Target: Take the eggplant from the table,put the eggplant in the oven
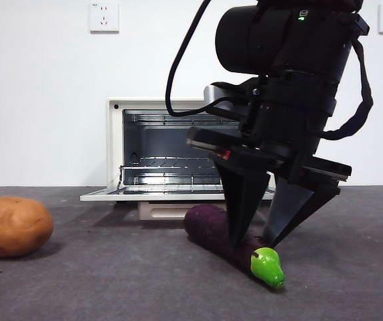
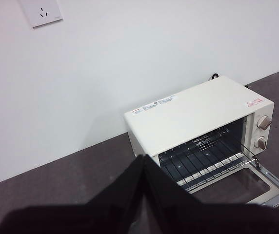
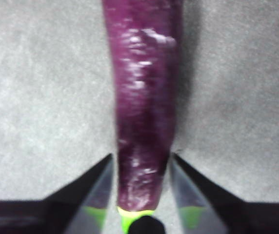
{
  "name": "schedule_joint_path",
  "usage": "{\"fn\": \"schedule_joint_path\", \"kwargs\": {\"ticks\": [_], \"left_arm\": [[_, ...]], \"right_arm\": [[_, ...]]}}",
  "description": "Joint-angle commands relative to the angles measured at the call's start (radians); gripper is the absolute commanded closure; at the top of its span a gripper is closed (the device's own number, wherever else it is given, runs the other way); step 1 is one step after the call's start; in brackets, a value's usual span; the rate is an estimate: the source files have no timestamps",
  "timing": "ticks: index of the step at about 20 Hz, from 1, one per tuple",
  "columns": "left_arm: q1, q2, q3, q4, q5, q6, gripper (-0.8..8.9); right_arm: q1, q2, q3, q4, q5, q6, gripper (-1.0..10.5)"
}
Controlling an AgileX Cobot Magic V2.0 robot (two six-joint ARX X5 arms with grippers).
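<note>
the right gripper (image 1: 258, 237) is straddling the eggplant (image 1: 228, 242), which is lying on the table (image 1: 111, 281) just in front of the oven (image 1: 151, 154). its jaws are standing close on either side near the green stem end, and i can't tell if they're touching. nothing's lifted yet; the oven door is hanging open, ready. the left gripper (image 2: 143, 163) is waiting up high, jaws pressed together, empty. the oven's right side is hidden behind the arm.

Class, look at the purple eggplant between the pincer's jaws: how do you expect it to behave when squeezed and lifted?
The eggplant has a glossy skin, so it may slip between the right pincer's jaws. It is round and tapered, so it could roll on the table if nudged. The jaws straddle it near the stem end, off-centre, so the thicker end may sag.
</note>
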Motion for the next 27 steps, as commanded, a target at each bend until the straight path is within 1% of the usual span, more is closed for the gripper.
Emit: {"fn": "schedule_joint_path", "kwargs": {"ticks": [1,2,3,4,6,7,12,13,16,20,22,25,27], "left_arm": [[0.004,-0.004,-0.003,0.003,-0.001,0.013,8.19],[0.004,-0.004,-0.003,0.003,-0.001,0.013,8.19],[0.004,-0.004,-0.003,0.003,-0.001,0.013,8.19],[0.004,-0.004,-0.003,0.003,-0.001,0.013,8.19],[0.004,-0.004,-0.003,0.002,-0.001,0.013,8.19],[0.004,-0.004,-0.003,0.002,-0.001,0.013,8.19],[0.004,-0.004,-0.003,0.002,-0.002,0.016,8.19],[0.004,-0.004,-0.003,0.002,-0.002,0.023,8.19],[0.004,0.0,-0.003,0.002,-0.002,0.023,8.19],[0.004,0.004,-0.003,0.001,0.0,0.023,8.19],[0.003,0.004,-0.003,-0.004,0.006,0.023,8.19],[0.003,0.004,-0.003,-0.011,0.006,0.022,8.19],[0.003,0.004,-0.003,-0.015,0.006,0.022,8.19]], "right_arm": [[0.003,0.008,-0.009,0.005,0.001,0.019,8.0],[0.003,0.008,-0.009,0.005,0.0,0.022,8.1],[0.003,0.008,-0.009,0.006,0.0,0.021,8.7],[0.003,0.008,-0.009,0.008,0.001,0.021,8.9],[0.003,0.008,-0.009,0.011,0.0,0.021,9.1],[0.003,0.008,-0.009,0.014,0.0,0.018,9.7],[0.01,0.002,-0.009,0.014,-0.02,0.013,9.6],[0.016,-0.01,-0.008,0.009,-0.047,0.012,9.6],[0.056,-0.076,-0.006,-0.013,-0.113,0.01,9.6],[0.086,-0.184,-0.006,-0.035,-0.13,0.01,9.6],[0.08,-0.212,-0.005,-0.032,-0.13,0.009,9.6],[0.036,-0.217,0.003,-0.027,-0.131,-0.01,9.6],[0.005,-0.217,0.004,0.008,-0.144,-0.009,9.6]]}}
